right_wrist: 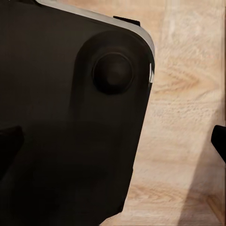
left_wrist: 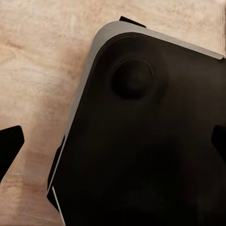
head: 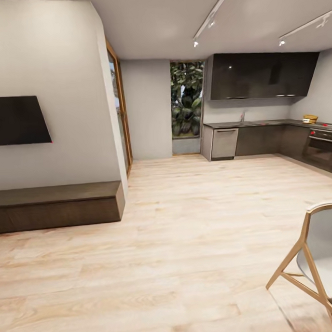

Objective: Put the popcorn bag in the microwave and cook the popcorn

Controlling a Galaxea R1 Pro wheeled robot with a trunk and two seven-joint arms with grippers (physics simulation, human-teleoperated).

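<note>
Across the wide-open wood floor (head: 188,242), countertop (head: 261,123) way off along far wall, chair (head: 320,260) crowding near right edge, low bench (head: 56,205) left, left gripper (left_wrist: 113,146) and right gripper (right_wrist: 113,146) both spread wide

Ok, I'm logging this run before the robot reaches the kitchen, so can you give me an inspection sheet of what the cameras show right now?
Surface: pale wood floor across the open room; the countertop lies far off along the back wall.
Job's things: popcorn bag and microwave, nothing seen; a small tan object sits on the countertop, too small to identify.
Clutter: a chair close by on the right.
Grippers: left gripper and right gripper open, dark fingertips wide apart, holding nothing, above the robot's dark base.
Cables: nothing seen.
Surroundings: wall-mounted dark screen, low wooden bench, built-in oven, window with plants.
</note>
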